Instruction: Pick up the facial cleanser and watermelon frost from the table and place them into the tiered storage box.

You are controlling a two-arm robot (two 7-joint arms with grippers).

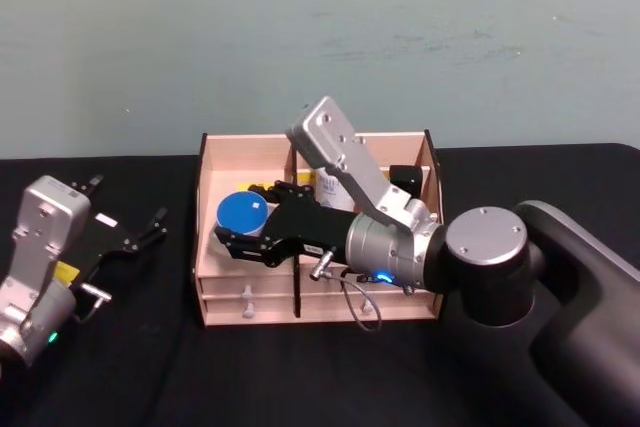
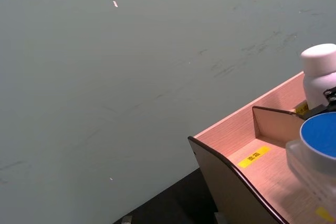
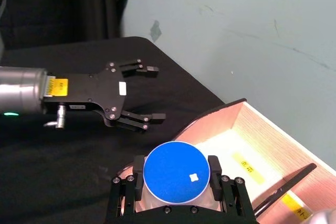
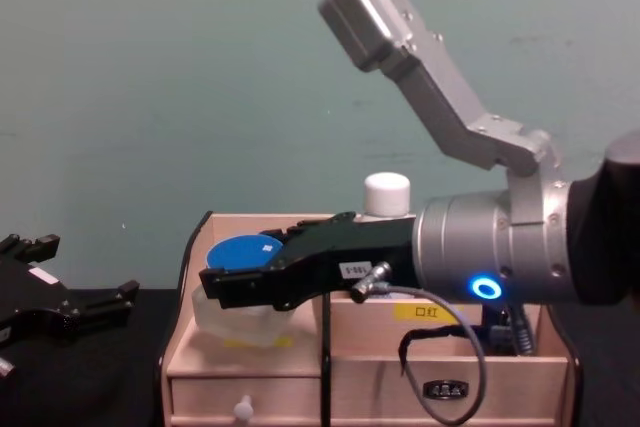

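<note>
Right tool (image 1: 240,237) sits nearest the chest view, its fingers pinching a translucent jar with a blue lid (image 1: 243,211), presumably the facial cleanser. Jar hangs inside the left compartment of the tiered storage box (image 1: 215,162), its lid above the wall line; whether its base touches the compartment floor cannot be told. Right arm reaches across the box front from the right, wrist horizontal. White-capped bottle (image 4: 386,193) stands in a rear compartment. Left tool (image 1: 125,232) hovers over the black table (image 1: 150,367) left of the box, fingers spread, holding nothing.
</note>
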